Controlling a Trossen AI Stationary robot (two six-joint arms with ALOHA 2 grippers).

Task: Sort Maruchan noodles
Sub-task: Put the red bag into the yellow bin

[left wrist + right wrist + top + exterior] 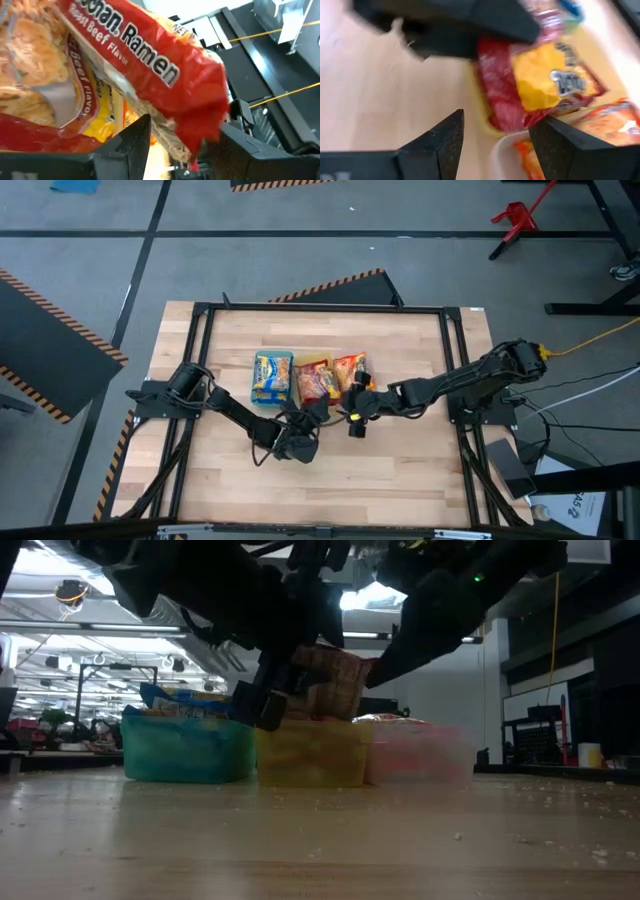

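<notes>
Three trays stand in a row at mid-table: a green one [185,747] with blue-yellow noodle packets [272,377], a yellow one [310,752] with red packets [315,382], and a clear one [420,752] with orange packets [350,368]. The top red packet [150,55] lies tilted on the yellow tray's stack. My left gripper [187,145] is level at the tray's near side, open, with the packet's end between its fingers. My right gripper [495,145] hovers open just to the right, slanting down at the yellow and clear trays' near edges, with nothing between its fingers. My left gripper's fingers stand on either side of the red packet's near end [200,131], coming level from the table's near side. One finger [132,137] lies right against the packet's edge. I cannot tell whether it touches. The packet rests tilted on the packets below it.
The black frame rails [455,370] run around the wooden table top. Bare wood [340,480] lies between the trays and the near edge. The two grippers are close together in front of the yellow tray.
</notes>
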